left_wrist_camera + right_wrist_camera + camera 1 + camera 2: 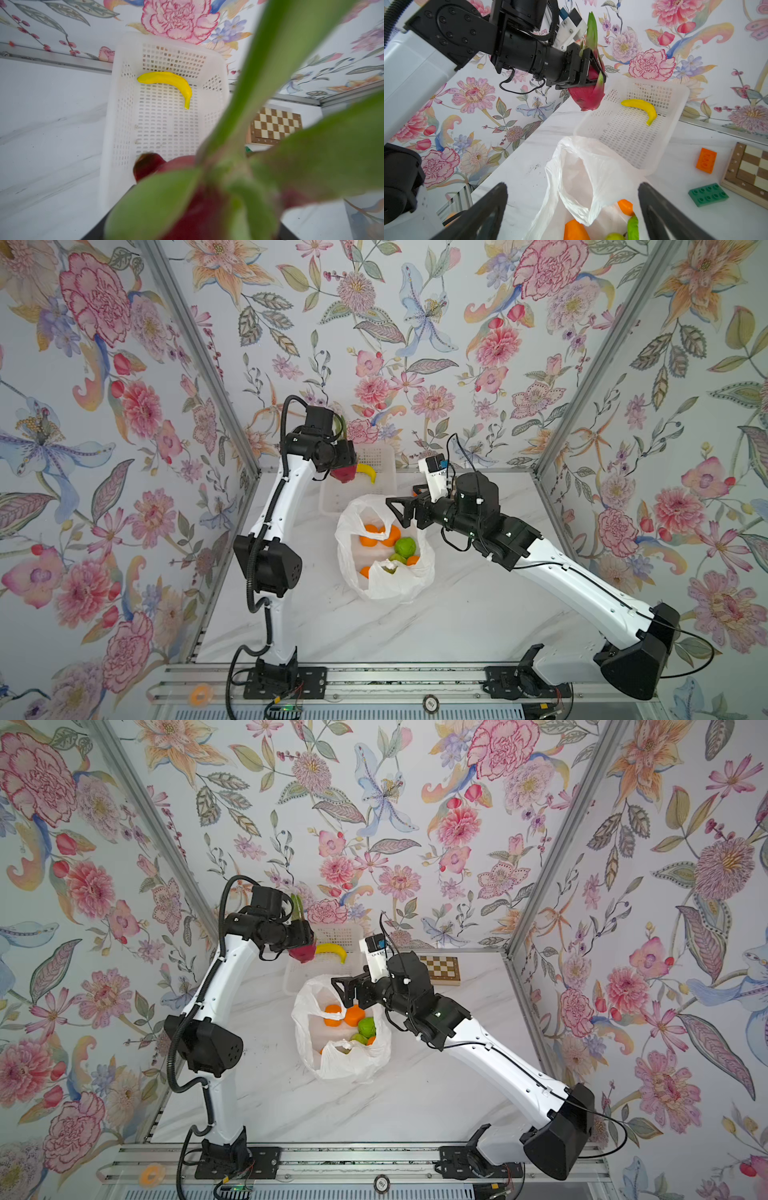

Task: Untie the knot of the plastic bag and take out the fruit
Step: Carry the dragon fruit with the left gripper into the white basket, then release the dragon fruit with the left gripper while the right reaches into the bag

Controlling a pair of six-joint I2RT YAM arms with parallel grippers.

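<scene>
Hanging above the near left corner of the white basket (pixel 384 456) by the far edge of the table (pixel 457 614), the left claw (pixel 596 70) grips the magenta dragon fruit (pixel 586 97), its arm bent high; a banana (pixel 368 472) lies inside. Just nearer, the plastic bag (pixel 386 589) gapes open, holding oranges (pixel 370 531) and green fruit (pixel 405 546). The right claw (pixel 397 512), spread wide and empty, hovers over the bag's far right rim, with the forearm reaching in from the right.
</scene>
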